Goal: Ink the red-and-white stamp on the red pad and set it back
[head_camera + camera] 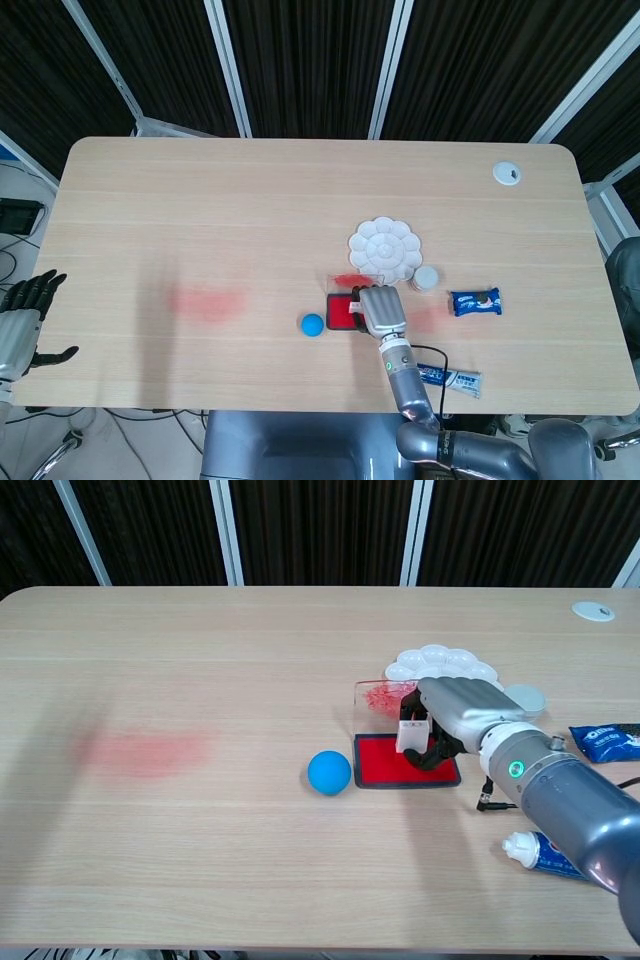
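Observation:
The red ink pad [390,762] lies open in its black tray just right of the table's middle, its clear lid [378,696] with red smears behind it. My right hand [455,712] holds the white-bodied stamp [412,733] upright, low over the pad; contact with the pad cannot be judged. In the head view the right hand [380,310] covers the stamp and the right part of the pad [339,312]. My left hand [22,320] hangs open off the table's left edge.
A blue ball [329,772] sits left of the pad. A white flower-shaped palette [430,662] and a small white cap [526,698] lie behind the hand. A blue snack packet [607,741] and a toothpaste tube [548,854] lie to the right. A faint red smear [140,750] marks the table's left part.

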You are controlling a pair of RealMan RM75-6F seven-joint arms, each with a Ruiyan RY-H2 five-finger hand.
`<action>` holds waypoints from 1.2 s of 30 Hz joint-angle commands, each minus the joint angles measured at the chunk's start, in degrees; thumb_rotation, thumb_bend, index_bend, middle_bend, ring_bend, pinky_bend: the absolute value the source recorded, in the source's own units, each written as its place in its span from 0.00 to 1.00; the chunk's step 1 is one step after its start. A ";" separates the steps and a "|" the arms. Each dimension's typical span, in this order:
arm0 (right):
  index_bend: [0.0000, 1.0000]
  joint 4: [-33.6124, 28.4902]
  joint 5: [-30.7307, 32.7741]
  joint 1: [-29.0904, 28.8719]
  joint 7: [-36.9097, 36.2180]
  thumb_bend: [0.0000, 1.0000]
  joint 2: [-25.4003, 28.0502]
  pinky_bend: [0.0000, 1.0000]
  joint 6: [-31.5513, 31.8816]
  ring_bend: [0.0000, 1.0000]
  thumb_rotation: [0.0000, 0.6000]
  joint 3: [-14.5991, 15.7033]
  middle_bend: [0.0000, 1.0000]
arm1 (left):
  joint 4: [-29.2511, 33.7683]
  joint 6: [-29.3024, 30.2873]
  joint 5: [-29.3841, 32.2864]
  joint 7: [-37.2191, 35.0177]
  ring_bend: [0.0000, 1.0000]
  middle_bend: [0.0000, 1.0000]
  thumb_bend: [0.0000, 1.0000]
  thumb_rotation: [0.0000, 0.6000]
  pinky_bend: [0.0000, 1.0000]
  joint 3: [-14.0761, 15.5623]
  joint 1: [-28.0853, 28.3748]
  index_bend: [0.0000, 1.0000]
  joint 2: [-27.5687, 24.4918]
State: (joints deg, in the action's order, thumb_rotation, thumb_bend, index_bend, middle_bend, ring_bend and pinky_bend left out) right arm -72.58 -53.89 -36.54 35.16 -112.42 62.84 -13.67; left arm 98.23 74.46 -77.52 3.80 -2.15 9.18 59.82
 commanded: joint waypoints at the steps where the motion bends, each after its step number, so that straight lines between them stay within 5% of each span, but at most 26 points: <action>1: 0.77 -0.97 -0.60 -0.25 -0.08 0.69 0.39 0.52 0.48 0.51 1.00 -0.43 0.64 | 0.04 -0.04 0.08 0.01 0.00 0.00 0.03 1.00 0.00 -0.01 0.02 0.00 0.00; 36: 0.79 -0.18 -0.09 0.81 -0.51 0.69 0.00 0.52 0.16 0.51 1.00 1.76 0.65 | 0.09 0.11 0.07 0.02 0.00 0.00 0.03 1.00 0.00 0.08 0.05 0.00 -0.03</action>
State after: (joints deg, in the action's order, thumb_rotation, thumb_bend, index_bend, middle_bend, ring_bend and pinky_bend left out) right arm -72.76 -53.94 -35.75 34.70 -112.41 62.96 -11.88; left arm 98.32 74.58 -77.45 3.81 -2.06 9.23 59.80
